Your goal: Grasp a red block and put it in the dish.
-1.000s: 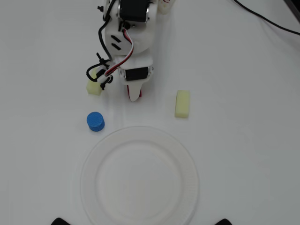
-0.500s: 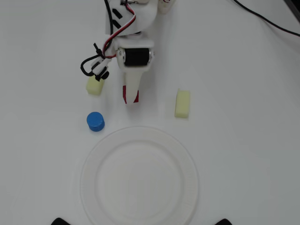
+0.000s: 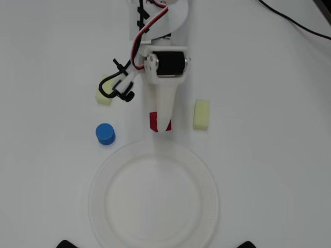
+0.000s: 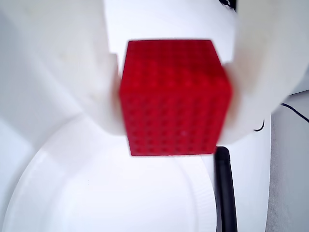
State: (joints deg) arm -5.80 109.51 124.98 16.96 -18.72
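The red block (image 4: 174,96) is a bright red cube held between my two white fingers in the wrist view; it fills the middle of that picture. In the overhead view only parts of the red block (image 3: 153,121) show under my gripper (image 3: 161,125), which is shut on it just beyond the far rim of the dish (image 3: 103,170). The dish is a large round white paper plate with a ribbed rim; nothing lies in it. In the wrist view the dish (image 4: 96,193) lies below the block.
A blue cylinder (image 3: 105,134) stands left of the gripper in the overhead view. One pale yellow block (image 3: 201,114) lies to the right, another (image 3: 105,95) to the left under the cables. A black post (image 4: 225,188) shows in the wrist view.
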